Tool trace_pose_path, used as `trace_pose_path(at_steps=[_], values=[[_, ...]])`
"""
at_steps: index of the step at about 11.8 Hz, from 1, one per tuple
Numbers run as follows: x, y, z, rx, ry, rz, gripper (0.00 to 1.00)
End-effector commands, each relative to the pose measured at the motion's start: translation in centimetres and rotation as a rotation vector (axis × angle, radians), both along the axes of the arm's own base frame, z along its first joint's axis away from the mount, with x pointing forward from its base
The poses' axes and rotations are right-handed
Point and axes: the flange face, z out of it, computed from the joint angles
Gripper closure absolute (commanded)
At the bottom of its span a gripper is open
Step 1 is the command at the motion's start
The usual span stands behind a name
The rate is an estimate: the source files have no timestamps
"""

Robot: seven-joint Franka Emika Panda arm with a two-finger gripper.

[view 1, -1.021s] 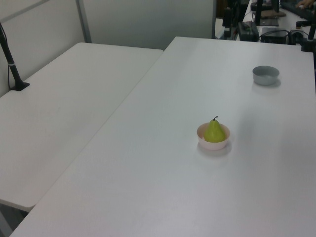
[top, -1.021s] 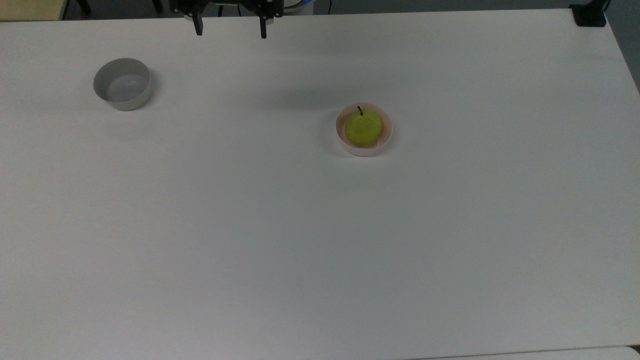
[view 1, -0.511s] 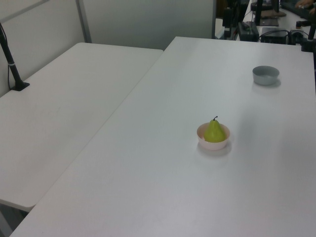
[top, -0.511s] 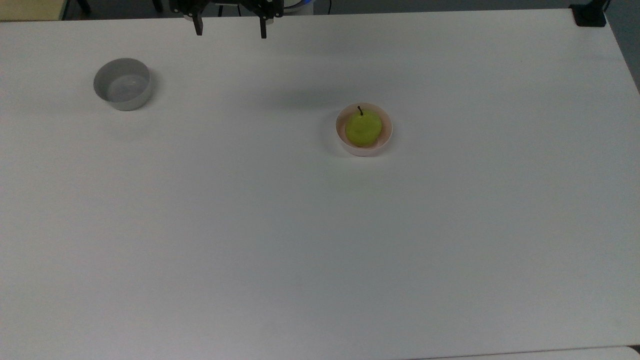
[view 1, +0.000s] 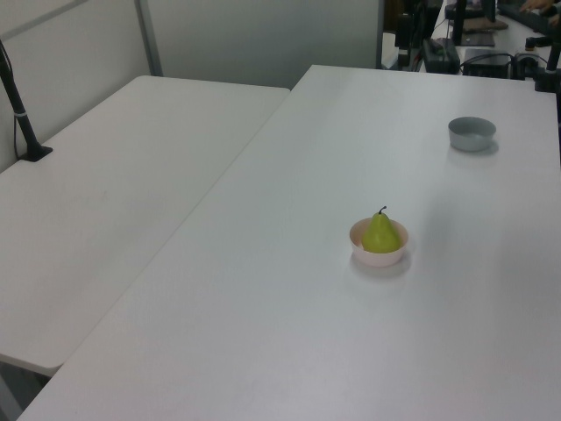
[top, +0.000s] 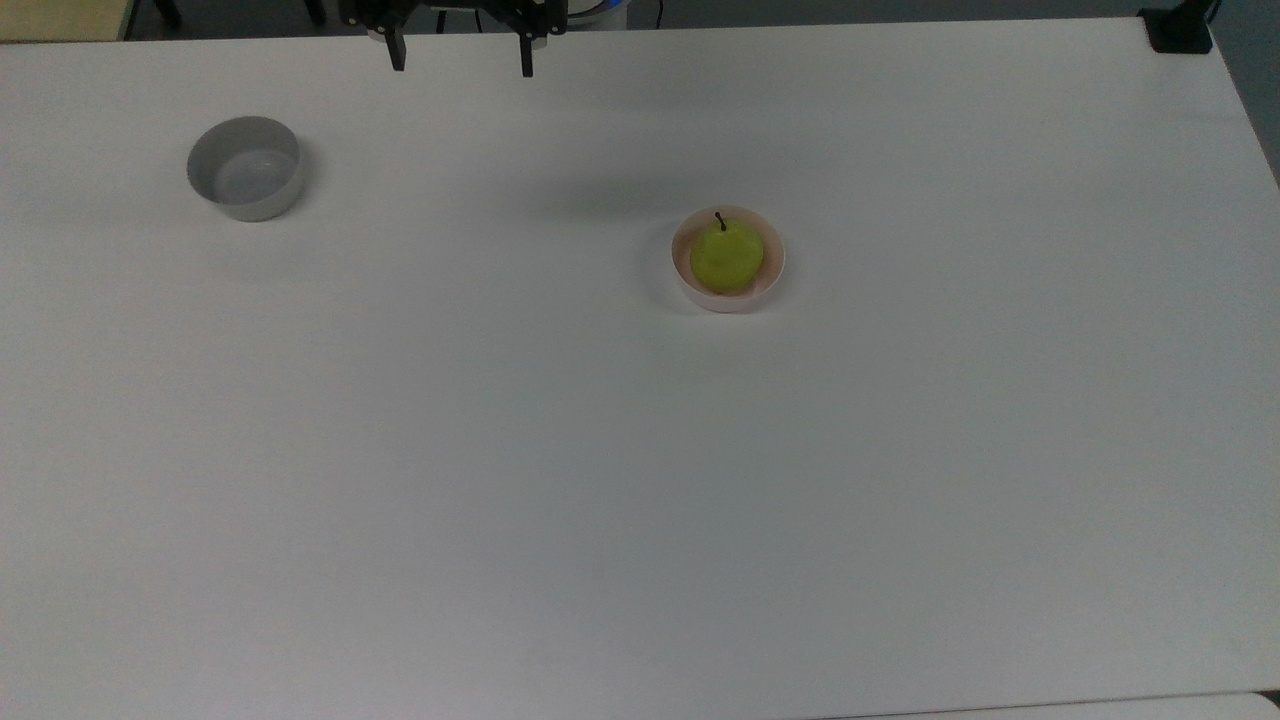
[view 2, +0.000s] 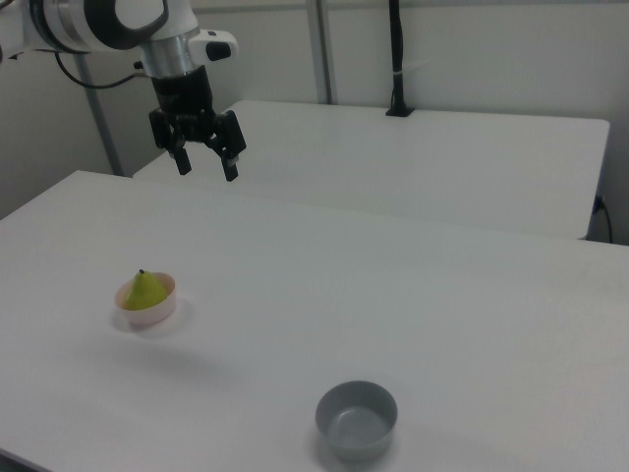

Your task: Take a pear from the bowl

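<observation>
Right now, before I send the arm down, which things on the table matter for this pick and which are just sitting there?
Part of the job:
- pear, upright in its bowl
- pink bowl
- gripper, open, high above the table and away from the pear

Just lying about:
- grey bowl, standing apart
- neighbouring table

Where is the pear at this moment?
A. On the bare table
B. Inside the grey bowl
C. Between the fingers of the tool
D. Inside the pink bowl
D: the pear sits in the pink bowl, while the open tool hangs high above the table, away from it.
</observation>
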Motion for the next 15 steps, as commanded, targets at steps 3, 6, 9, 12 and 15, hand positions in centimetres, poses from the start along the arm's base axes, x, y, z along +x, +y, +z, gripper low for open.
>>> trace_pose_path(at_steps=[3, 6, 9, 12, 15], values=[[-0.9, -0.1, 0.3, 0.005, 0.021, -0.005, 0.0], [-0.9, -0.1, 0.4, 0.003, 0.019, -0.005, 0.0], [-0.8, -0.1, 0.2, 0.004, 0.019, -0.005, 0.0], [-0.8, 0.1, 0.1, 0.004, 0.024, -0.002, 0.0], [-0.6, 1.2, -0.1, 0.006, 0.022, 0.015, 0.0]])
